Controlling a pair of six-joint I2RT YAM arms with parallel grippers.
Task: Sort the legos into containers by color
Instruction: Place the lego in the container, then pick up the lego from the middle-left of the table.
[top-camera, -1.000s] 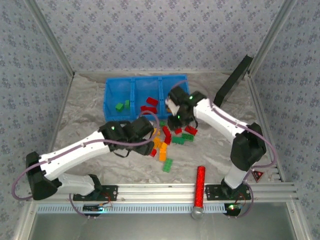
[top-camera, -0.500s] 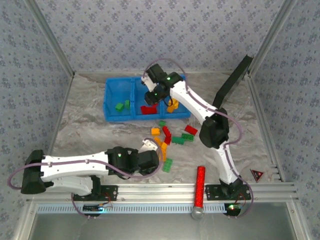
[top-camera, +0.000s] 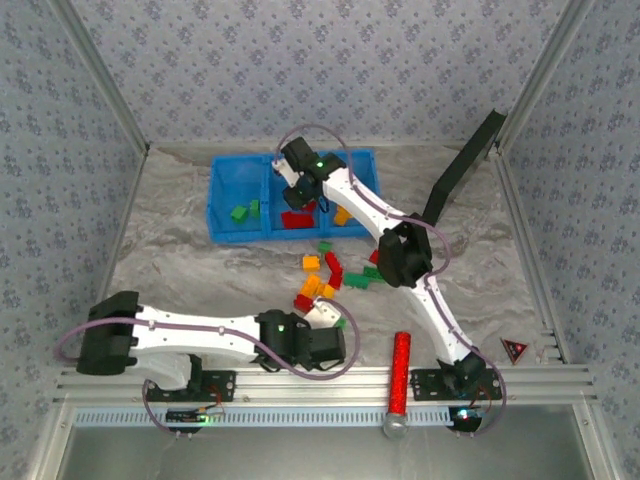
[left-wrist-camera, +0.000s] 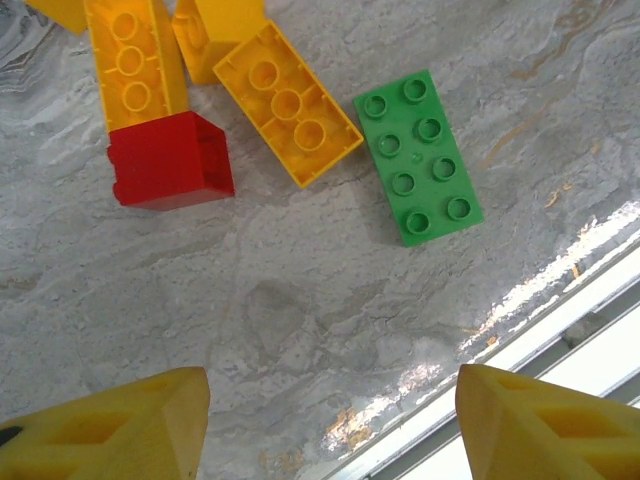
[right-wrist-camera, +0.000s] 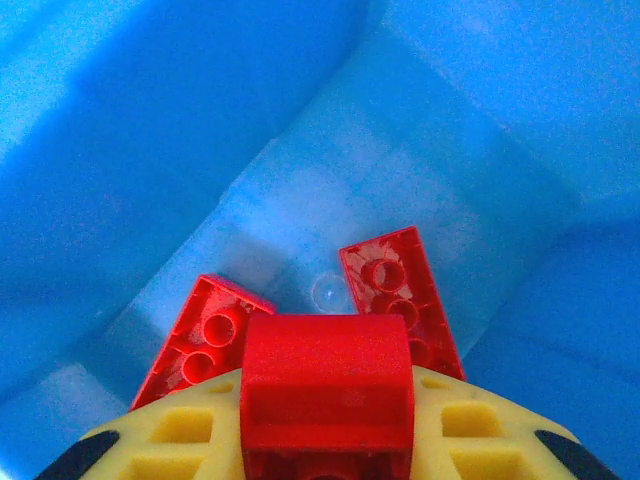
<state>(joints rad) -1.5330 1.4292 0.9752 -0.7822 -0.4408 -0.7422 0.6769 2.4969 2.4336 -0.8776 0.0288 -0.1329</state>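
Observation:
The blue tray (top-camera: 225, 190) has three containers side by side: green legos (top-camera: 240, 212) in the left one, red legos (top-camera: 297, 218) in the middle, orange ones (top-camera: 342, 214) in the right. My right gripper (top-camera: 300, 192) hangs over the middle one, shut on a red brick (right-wrist-camera: 328, 385). Below it two red bricks (right-wrist-camera: 400, 295) lie upside down on the tray floor (right-wrist-camera: 380, 170). My left gripper (left-wrist-camera: 330, 400) is open over bare table. Ahead of it lie a green brick (left-wrist-camera: 417, 157), orange bricks (left-wrist-camera: 287, 103) and a red brick (left-wrist-camera: 170, 160).
Loose red, orange and green bricks (top-camera: 333, 268) lie scattered mid-table. A long red cylinder (top-camera: 400, 365) rests against the aluminium rail (top-camera: 300, 385) at the near edge. A black panel (top-camera: 465, 165) leans at the back right. Wallpapered walls close in three sides.
My right arm has carried the red brick from the pile up over the tray's middle compartment. The left arm has drawn back from the pile to the near edge and swung right.

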